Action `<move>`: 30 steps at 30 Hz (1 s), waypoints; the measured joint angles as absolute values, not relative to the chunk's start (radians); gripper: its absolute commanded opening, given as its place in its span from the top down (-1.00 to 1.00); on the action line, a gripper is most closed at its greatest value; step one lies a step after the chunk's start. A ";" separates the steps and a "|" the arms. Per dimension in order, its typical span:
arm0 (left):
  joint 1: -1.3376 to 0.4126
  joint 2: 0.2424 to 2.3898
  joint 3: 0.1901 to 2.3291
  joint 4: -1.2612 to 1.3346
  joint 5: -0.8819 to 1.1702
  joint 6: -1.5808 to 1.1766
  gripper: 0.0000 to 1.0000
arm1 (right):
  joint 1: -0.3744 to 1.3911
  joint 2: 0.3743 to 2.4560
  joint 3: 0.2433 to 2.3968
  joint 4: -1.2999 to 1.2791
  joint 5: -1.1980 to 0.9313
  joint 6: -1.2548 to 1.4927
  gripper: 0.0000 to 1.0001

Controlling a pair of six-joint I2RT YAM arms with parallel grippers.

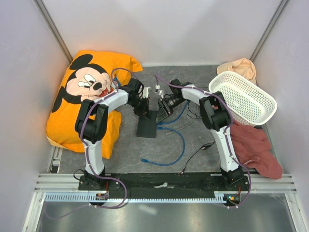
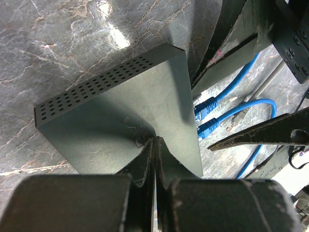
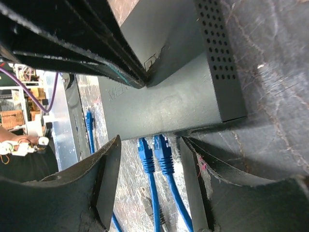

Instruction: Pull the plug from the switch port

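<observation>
The flat black switch (image 1: 147, 126) lies mid-table. My left gripper (image 2: 155, 140) is shut, its tips pressed onto the switch's top (image 2: 111, 121) with nothing between them. Two blue plugs (image 3: 145, 152) (image 3: 163, 152) sit side by side in the switch ports (image 3: 161, 137) along the long edge facing the right arm. My right gripper (image 3: 150, 142) is open and straddles both plugs, one finger on each side and close to the edge, with gaps to the plugs. The top view shows both grippers (image 1: 144, 107) (image 1: 161, 110) meeting over the far end of the switch.
Blue cables (image 1: 176, 145) loop over the table toward the arm bases, with a loose end (image 1: 144, 159). A thin black cord (image 1: 198, 151) lies on the right. An orange Mickey pillow (image 1: 82, 96) fills the left. A white basket (image 1: 244, 96) and cloths (image 1: 256, 145) are on the right.
</observation>
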State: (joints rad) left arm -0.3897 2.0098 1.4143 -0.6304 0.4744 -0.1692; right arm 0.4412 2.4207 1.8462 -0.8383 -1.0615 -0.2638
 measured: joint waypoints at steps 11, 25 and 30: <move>-0.390 2.010 1.414 -0.630 0.474 -0.169 0.96 | 0.441 2.421 1.833 -0.903 -1.072 -0.335 -0.09; -0.392 2.011 1.415 -0.630 0.472 -0.167 0.96 | 0.440 2.449 1.867 -0.918 -1.063 -0.282 0.07; -0.394 2.011 1.415 -0.630 0.470 -0.162 0.96 | 0.439 2.453 1.868 -0.908 -1.053 -0.252 0.09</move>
State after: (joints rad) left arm -0.3943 2.0109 1.4147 -0.6300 0.4698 -0.1623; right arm 0.4393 2.4527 1.8675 -0.9081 -1.0527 -0.2523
